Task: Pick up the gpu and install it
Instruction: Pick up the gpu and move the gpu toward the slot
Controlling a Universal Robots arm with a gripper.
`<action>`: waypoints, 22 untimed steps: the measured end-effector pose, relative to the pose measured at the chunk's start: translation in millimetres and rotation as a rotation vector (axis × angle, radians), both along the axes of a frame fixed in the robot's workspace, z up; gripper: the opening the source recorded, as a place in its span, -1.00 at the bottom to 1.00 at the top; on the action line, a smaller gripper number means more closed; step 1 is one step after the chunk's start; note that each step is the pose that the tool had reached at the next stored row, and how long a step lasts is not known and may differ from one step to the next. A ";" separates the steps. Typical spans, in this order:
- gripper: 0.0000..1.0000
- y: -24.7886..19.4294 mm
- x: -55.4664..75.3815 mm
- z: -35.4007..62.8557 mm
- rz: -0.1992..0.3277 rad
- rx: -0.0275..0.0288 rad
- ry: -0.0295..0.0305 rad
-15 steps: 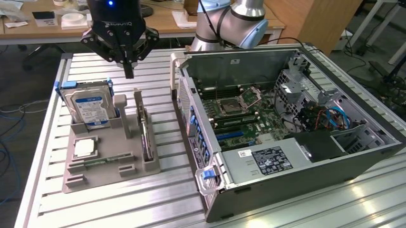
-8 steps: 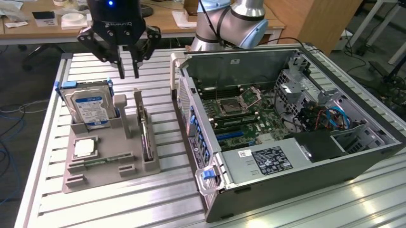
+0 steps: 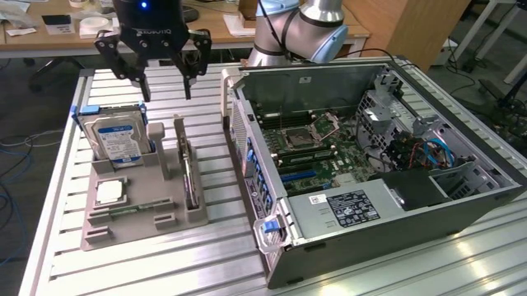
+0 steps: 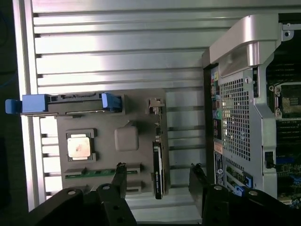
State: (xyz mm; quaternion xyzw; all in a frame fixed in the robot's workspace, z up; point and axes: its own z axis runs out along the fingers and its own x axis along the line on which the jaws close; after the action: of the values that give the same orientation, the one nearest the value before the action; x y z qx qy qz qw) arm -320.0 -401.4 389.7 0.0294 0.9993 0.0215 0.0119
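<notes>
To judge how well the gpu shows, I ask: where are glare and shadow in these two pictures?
Exterior view: light reflects in bright patches on the table slats beside the computer case; the gpu stands evenly lit, no glare. Wrist view: the case's silver corner and the processor are washed out by glare; the gpu is dark, edge-on in its tray.

Silver arm (image 3: 309,28) raised; gripper (image 3: 167,95) pointing straight down, fingers (image 3: 142,86) spread wide apart, nothing between them.
</notes>
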 end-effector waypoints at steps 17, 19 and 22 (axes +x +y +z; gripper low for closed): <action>0.29 -14.8 1.9 -28.6 0.068 -0.0019 0.0092; 0.29 -14.9 3.5 -32.4 0.085 -0.0020 0.0092; 0.29 -15.6 3.8 -37.8 0.100 -0.0020 0.0092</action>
State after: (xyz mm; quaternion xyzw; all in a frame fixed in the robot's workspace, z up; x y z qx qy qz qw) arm -316.2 -417.0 351.9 -0.0204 0.9996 0.0209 0.0063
